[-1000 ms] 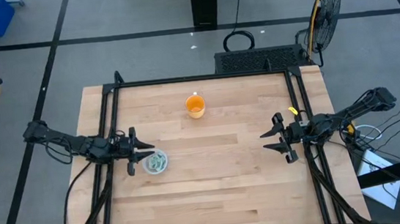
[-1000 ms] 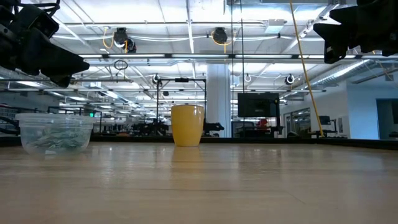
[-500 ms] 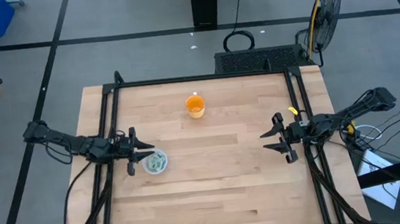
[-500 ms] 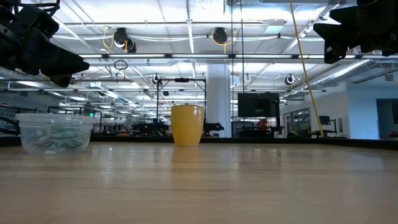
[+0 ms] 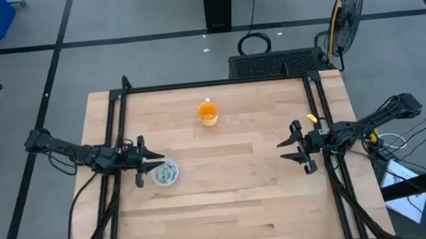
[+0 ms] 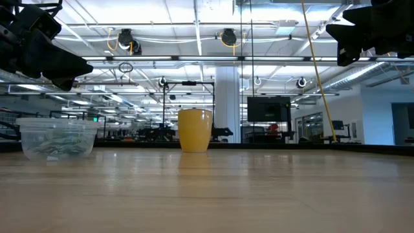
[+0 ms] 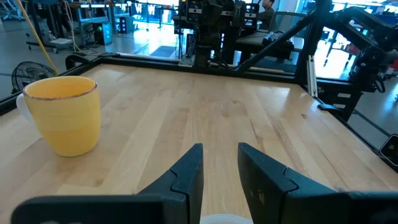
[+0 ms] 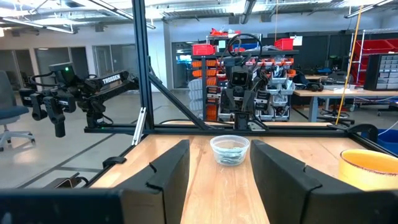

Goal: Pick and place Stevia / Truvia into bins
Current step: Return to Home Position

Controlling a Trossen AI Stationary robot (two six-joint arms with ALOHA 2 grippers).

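From above, the wooden table [image 5: 229, 204] carries a clear cup [image 5: 165, 173] near its left side, with the pale green and white Stevia packets [image 5: 168, 171] heaped inside it. They lie jumbled, so I cannot tell which way any one packet's long axis runs. The left gripper [image 5: 157, 166] hangs at the cup's left rim, its fingers close together with nothing between them. The right gripper [image 5: 282, 150] waits well apart near the table's right side, its fingers spread wider and empty. An orange cup [image 5: 208, 114] stands upright toward the far edge.

At table height, the packets rest low in the clear cup, lying mostly flat and overlapping on its bottom. The orange cup stands farther back, to its right.

Past the left wrist, the two dark fingers [image 7: 186, 177] show only a narrow gap, and a whitish rim peeks out just below them.

Past the right wrist, the fingers [image 8: 165, 171] stand wide apart, framing the distant clear cup.
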